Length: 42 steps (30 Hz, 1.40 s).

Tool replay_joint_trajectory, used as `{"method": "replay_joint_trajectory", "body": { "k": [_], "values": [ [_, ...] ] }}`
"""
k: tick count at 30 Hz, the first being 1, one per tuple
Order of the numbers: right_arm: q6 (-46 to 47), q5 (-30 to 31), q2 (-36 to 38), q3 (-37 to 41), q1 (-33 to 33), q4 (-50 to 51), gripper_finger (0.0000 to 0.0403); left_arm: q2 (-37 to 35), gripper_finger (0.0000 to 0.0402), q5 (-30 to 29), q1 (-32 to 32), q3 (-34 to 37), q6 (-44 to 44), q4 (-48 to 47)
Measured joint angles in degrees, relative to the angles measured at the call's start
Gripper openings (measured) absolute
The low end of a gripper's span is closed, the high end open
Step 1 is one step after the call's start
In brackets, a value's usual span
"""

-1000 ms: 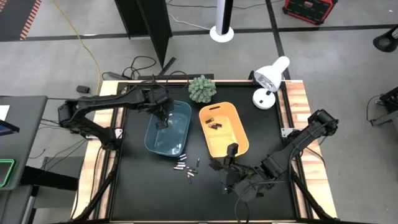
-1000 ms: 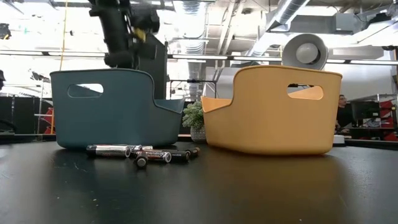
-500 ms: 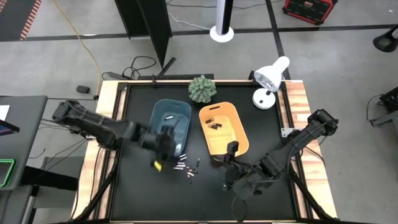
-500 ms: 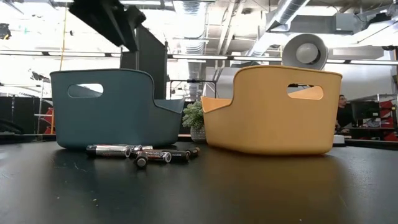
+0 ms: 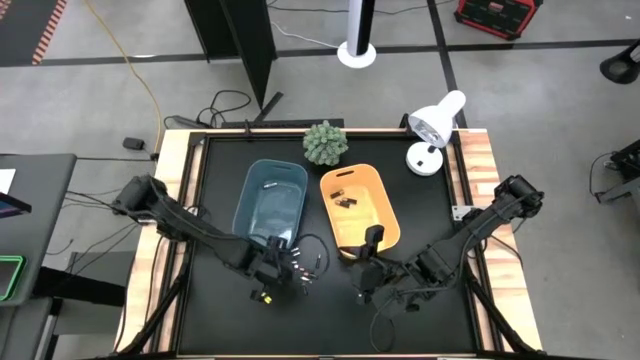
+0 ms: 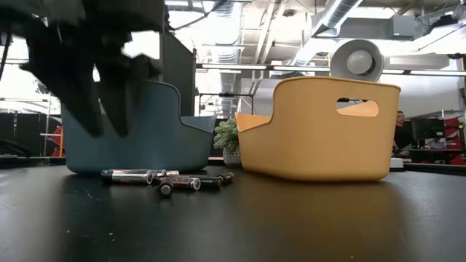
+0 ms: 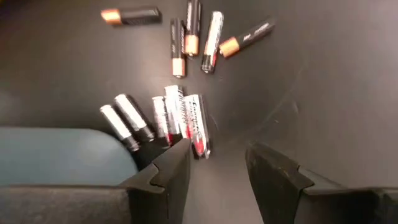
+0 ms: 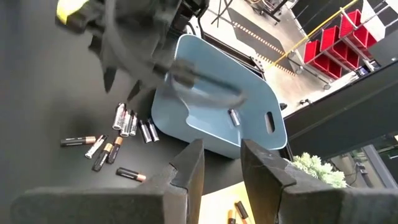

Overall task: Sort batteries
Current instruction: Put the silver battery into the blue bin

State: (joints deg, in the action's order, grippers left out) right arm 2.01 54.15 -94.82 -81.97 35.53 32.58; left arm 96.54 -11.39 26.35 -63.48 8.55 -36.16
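Several batteries (image 7: 183,118) lie loose on the black table just in front of the blue bin (image 5: 272,205): silvery ones nearer the bin, dark copper-ended ones (image 7: 186,37) beyond. They also show in the low view (image 6: 164,180). My left gripper (image 7: 217,168) is open and empty, pointing down just above the silvery batteries; it also shows in the high view (image 5: 275,268). My right gripper (image 8: 221,165) is open and empty near the orange bin's (image 5: 360,208) near end. Dark batteries (image 5: 345,198) lie in the orange bin, and one pale battery (image 8: 234,116) in the blue bin.
A small green plant (image 5: 325,143) and a white desk lamp (image 5: 435,125) stand at the table's far edge. Wooden rails (image 5: 480,170) frame the black table. Open table surface lies near the front edge, on both sides of the battery pile.
My left gripper has swung from above the blue bin's far end toward the table's near edge and come down over the loose batteries in front of the bin. The batteries and bins have stayed where they were.
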Motion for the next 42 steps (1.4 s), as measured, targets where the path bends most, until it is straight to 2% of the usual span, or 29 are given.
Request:
{"method": "replay_joint_trajectory", "body": {
  "k": [6,12,22,33,42],
  "values": [
    [0.1,0.0,0.0,0.0,0.0,0.0,0.0122,3.5,0.0146,-0.7,0.0,-0.3,1.5,3.6],
    [0.1,-0.1,0.0,0.0,0.0,0.0,0.0122,3.9,0.0146,0.4,0.0,0.1,2.7,4.3],
    [0.1,-0.1,0.0,0.0,0.0,0.0,0.0122,3.9,0.0146,0.1,-0.1,-1.9,3.6,-0.7],
    [0.1,-0.1,0.0,0.0,0.1,0.0,0.0122,3.9,0.0146,-4.6,-0.1,-7.0,4.4,-7.3],
    [0.1,-0.2,0.0,0.0,0.1,0.0,0.0122,3.9,0.0147,-5.3,1.9,-9.3,6.2,-7.2]
  ]
}}
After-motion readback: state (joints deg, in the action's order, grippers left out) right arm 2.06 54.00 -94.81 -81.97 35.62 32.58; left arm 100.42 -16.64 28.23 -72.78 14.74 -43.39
